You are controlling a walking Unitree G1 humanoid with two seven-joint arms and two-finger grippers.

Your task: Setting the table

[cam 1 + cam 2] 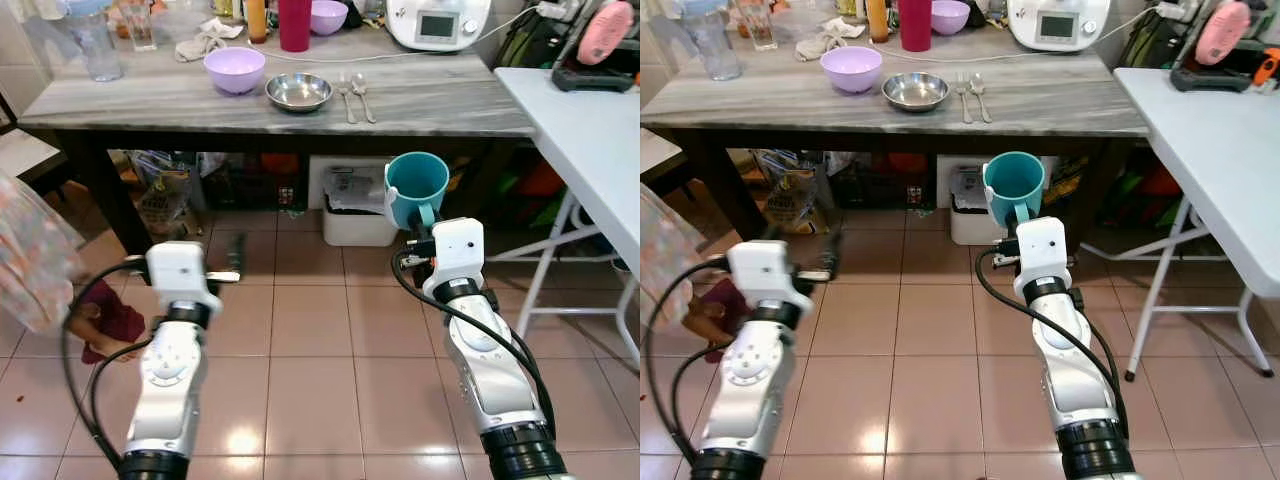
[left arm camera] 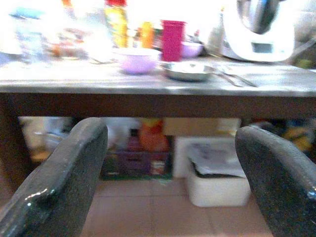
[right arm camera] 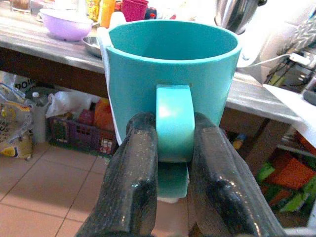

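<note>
Right pincer (image 3: 170, 163): clamped on the handle of the teal mug (image 3: 170, 74), one black finger on each side.
Teal mug: upright, mouth up, held in the air in front of the desk (image 1: 440, 105), above the tiled floor (image 1: 310, 330).
Left pincer (image 2: 170, 168): fingers spread wide, holding nothing, facing the desk edge.
Desk top, head view: lilac bowl (image 1: 234, 69) at 11 o'clock, steel bowl (image 1: 298, 92) just beside it, then fork and spoon (image 1: 354, 96) at 12.

No text, label or number can be read anywhere, except "DOM" on a bag under the desk.
</note>
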